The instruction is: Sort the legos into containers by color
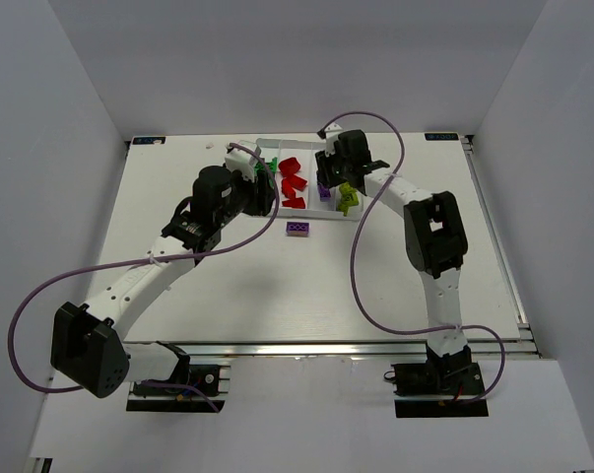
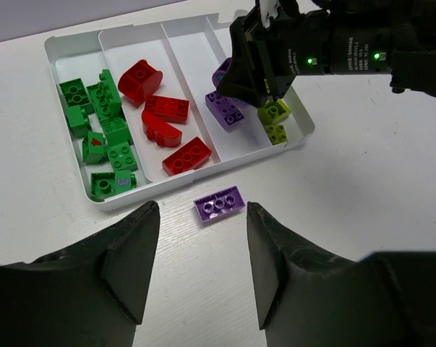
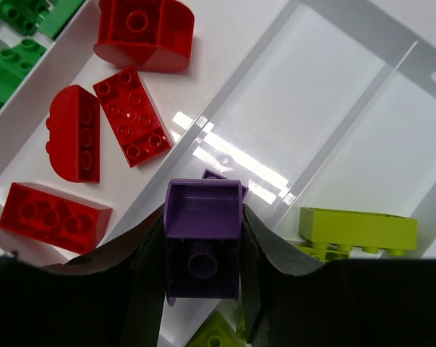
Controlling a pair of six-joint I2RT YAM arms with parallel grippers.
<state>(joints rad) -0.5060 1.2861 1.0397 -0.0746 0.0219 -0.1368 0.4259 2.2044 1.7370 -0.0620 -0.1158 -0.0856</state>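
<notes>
The white tray (image 2: 55, 45) fills the upper left: green legos (image 2: 105, 101), red legos (image 2: 167, 108), a purple lego (image 2: 226, 110) and yellow-green legos (image 2: 274, 120) (one colour per compartment). A loose purple brick (image 2: 219, 204) lies just below the tray, between the spread fingers of the left gripper (image 2: 203, 214). The right gripper (image 2: 257, 69) hangs over the tray at upper right, a purple piece (image 2: 222, 72) at its tip.

The 2 white-and-black jointed arms reach away from the near edge. The left arm (image 1: 129, 281) slants toward 1 o'clock. Its black 2-finger left gripper (image 2: 202, 210) points mostly forward with fingers spread and nothing between them. The right arm (image 1: 429, 236) bends back toward 11 o'clock. Its right gripper (image 3: 203, 217) is clamped on a purple studded plastic brick (image 3: 202, 267).
</notes>
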